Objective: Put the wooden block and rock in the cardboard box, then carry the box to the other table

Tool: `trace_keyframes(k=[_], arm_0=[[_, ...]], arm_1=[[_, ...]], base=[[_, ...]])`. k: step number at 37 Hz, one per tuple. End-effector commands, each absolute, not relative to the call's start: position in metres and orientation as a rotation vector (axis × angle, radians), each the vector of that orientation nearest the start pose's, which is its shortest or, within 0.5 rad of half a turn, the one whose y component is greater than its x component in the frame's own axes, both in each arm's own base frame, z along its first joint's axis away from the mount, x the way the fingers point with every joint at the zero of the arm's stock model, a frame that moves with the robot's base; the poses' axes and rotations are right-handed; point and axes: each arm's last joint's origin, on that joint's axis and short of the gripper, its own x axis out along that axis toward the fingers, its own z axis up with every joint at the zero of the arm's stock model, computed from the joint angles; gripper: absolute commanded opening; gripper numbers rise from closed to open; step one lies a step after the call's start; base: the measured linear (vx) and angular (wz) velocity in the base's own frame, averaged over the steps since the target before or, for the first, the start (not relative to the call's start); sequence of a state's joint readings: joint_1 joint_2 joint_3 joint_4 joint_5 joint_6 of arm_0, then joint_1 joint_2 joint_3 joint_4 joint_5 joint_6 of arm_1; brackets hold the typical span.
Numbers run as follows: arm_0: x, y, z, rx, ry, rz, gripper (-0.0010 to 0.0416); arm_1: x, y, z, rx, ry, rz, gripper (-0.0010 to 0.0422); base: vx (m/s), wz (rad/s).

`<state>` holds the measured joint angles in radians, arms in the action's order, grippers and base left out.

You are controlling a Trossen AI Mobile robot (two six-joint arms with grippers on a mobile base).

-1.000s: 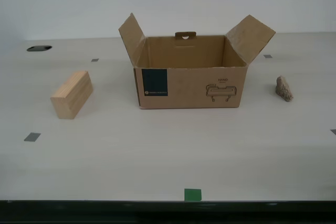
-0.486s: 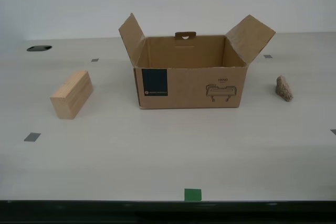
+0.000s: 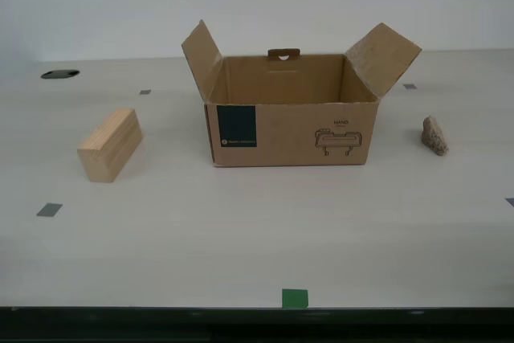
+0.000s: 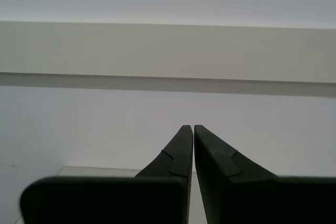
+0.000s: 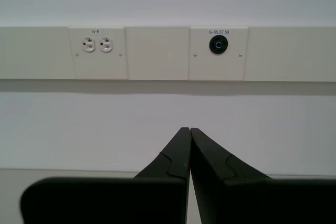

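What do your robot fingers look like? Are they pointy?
Yes, a bit pointy. My first gripper has two matte black fingers, wide at the base and tapering to narrow tips, each with a small stepped notch along its inner edge. A flat black bar with rounded corners sits below them. My second gripper looks the same. I can't see any cables, markings or the arms themselves in these pictures.

light: bright, even, diffuse | shadows: faint, soft | glare: none | focus: sharp, slightly grainy
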<state>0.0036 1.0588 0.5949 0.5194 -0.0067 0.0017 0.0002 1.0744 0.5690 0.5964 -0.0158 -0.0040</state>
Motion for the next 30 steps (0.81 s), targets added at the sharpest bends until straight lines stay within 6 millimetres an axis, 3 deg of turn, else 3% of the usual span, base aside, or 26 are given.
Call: trace_keyframes(k=[1, 30], arm_0=[[0.2332, 0.0009, 0.2835, 0.002, -0.059, 0.01, 0.0], [0.2331, 0.0009, 0.286, 0.001, -0.066, 0.01, 0.0]], arm_1=[[0.234, 0.0005, 0.2789, -0.003, -0.095, 0.015, 0.0], [0.234, 0.0004, 0.2789, -0.007, -0.095, 0.014, 0.0]], base=[[0.0, 0.0], [0.0, 0.0]])
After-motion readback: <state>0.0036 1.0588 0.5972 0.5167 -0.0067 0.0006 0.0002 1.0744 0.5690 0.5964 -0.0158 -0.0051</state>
